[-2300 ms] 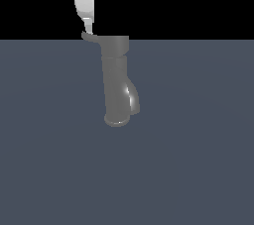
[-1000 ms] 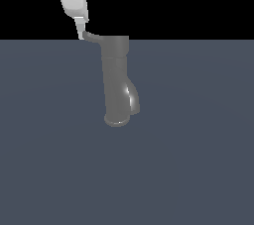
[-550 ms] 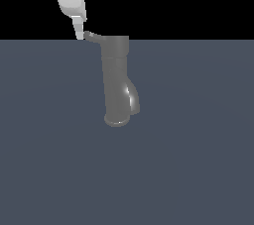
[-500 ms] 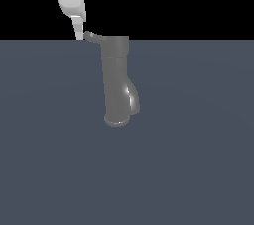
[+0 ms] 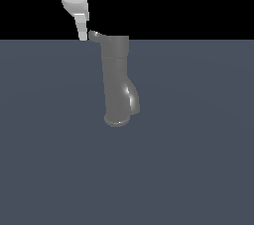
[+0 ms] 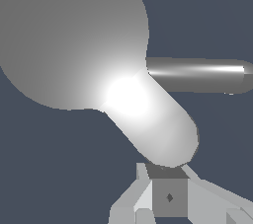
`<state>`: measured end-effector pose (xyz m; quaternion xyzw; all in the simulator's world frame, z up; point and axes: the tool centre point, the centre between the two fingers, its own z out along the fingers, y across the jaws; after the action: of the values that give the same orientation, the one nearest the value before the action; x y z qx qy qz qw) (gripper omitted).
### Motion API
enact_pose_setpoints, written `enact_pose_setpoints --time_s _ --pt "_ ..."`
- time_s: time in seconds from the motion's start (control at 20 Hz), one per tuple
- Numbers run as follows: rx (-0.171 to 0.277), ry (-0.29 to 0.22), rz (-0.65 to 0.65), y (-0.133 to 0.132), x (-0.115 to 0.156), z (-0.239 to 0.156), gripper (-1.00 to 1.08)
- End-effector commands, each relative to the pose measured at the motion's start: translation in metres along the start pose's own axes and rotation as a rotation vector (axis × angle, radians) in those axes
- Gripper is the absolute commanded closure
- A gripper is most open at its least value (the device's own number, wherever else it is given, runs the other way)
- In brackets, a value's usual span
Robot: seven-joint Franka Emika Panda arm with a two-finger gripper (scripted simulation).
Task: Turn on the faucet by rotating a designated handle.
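Observation:
The faucet [image 5: 116, 78] is a dull grey upright column with a flared base, and its shiny spout [image 5: 133, 99] curves out low on the exterior view's right. The handle [image 5: 94, 34] is a short grey lever sticking out of the wide top cap toward the exterior view's left. My white gripper [image 5: 82, 34] comes down from above with its tip right beside the handle's free end, touching or nearly so. In the wrist view the round cap [image 6: 69, 35] fills the upper left. The bright handle [image 6: 155, 129] ends just ahead of my gripper [image 6: 168, 178]. The gripper looks shut, with nothing held.
The faucet stands alone on a flat dark blue-grey surface [image 5: 188, 159] that stretches in every direction. In the wrist view the spout [image 6: 197, 75] runs out sideways from beneath the cap.
My gripper has shifted toward the exterior view's left and dropped slightly to the handle's tip. The handle has swung a little and looks shorter in the exterior view.

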<state>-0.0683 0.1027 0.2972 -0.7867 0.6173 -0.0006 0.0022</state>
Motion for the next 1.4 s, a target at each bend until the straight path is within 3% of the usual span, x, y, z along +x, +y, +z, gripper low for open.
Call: enact_pose_setpoints --time_s 0.0,0.15,0.2,0.8,0.85,0.9,1.35 --pt "-0.003 0.002 0.032 0.011 0.021 0.0 1.08" --pt "-0.004 0.002 0.032 0.018 0.025 0.0 1.08" --pt "-0.003 0.001 0.0 0.013 0.006 0.0 1.08" --pt "-0.004 0.002 0.031 0.037 0.087 -0.001 1.08" --pt "-0.004 0.002 0.031 0.037 0.087 -0.001 1.08" --pt "-0.009 -0.002 -0.035 0.033 0.047 0.0 1.08" --pt "-0.007 0.0 -0.004 0.019 0.094 0.0 1.08"
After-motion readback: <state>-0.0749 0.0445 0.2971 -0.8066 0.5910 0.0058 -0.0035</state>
